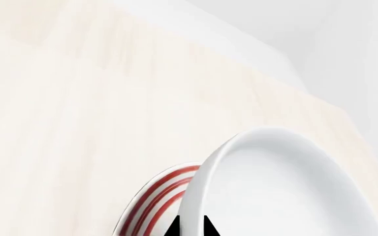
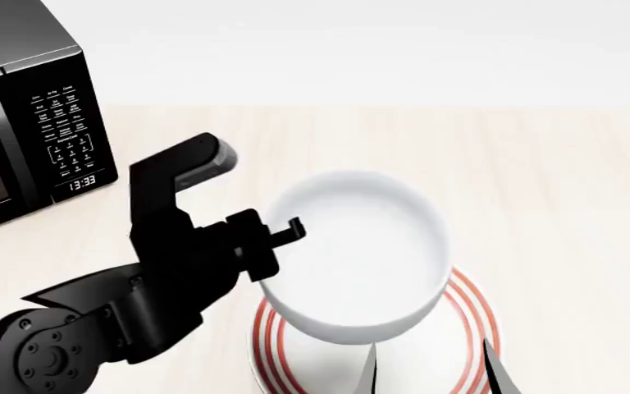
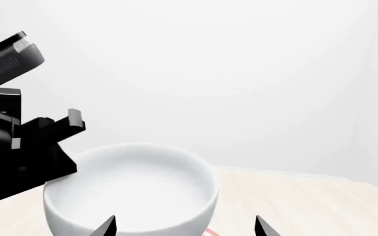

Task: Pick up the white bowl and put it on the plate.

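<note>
My left gripper point(image 2: 279, 246) is shut on the near-left rim of the white bowl point(image 2: 353, 254), with one fingertip inside the wall and one outside. In the left wrist view the rim of the bowl point(image 1: 287, 187) runs between the two black tips of the left gripper point(image 1: 190, 229). The bowl sits over the far-left part of the red-ringed plate point(image 2: 466, 328); contact with it cannot be told. Beside the bowl, a slice of the plate point(image 1: 163, 196) shows its red rings. My right gripper point(image 2: 433, 373) is open at the plate's near side, with the bowl point(image 3: 130, 191) just beyond its tips.
A black microwave point(image 2: 25, 123) stands at the far left of the pale wooden table point(image 2: 556, 180), with a dim dish behind its door. A white wall runs behind the table's far edge.
</note>
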Controlling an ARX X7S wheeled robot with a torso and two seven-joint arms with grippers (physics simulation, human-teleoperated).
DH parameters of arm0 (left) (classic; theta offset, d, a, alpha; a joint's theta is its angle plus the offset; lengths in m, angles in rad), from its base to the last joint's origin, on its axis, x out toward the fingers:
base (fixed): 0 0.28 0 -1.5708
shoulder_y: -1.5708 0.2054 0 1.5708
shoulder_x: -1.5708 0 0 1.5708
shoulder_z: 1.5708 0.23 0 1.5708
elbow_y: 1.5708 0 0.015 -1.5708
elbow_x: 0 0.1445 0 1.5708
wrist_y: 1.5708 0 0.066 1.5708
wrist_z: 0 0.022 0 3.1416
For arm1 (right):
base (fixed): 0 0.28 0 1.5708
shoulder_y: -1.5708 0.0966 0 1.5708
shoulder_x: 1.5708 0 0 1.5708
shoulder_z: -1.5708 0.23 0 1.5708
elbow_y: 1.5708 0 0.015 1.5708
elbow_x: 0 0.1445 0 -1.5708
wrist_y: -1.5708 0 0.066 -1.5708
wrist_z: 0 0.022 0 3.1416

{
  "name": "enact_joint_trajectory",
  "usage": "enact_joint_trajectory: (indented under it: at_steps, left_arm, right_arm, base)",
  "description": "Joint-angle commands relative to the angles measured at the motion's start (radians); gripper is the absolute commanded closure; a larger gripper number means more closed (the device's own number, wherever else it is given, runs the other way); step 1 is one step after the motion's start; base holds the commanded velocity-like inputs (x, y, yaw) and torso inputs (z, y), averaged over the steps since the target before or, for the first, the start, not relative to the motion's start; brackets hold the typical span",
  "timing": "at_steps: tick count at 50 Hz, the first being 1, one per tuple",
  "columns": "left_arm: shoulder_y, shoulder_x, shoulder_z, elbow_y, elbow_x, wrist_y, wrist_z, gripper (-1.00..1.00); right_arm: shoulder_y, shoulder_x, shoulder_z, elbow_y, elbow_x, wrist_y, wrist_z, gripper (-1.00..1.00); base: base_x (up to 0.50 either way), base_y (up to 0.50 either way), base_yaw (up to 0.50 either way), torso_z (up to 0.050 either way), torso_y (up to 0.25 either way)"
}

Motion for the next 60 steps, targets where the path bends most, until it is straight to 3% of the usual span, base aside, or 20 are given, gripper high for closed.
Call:
enact_joint_trajectory:
  at_steps: [1, 60]
  left_arm:
    - [-0.019, 0.003, 0.034, -0.022, -0.041, 0.051, 0.018, 1.00]
    - [-0.070, 0.015, 0.341, -0.301, -0.221, 0.344, 0.156, 1.00]
  right_arm:
    - [0.002, 0.002, -0.003, 0.004, 0.002, -0.001, 0.002, -1.00]
    - [0.011, 0.012, -0.018, 0.022, 0.013, -0.012, 0.013, -1.00]
  base:
    - [0.00, 0.00, 0.00, 0.000, 0.000]
    - [0.00, 0.00, 0.00, 0.000, 0.001]
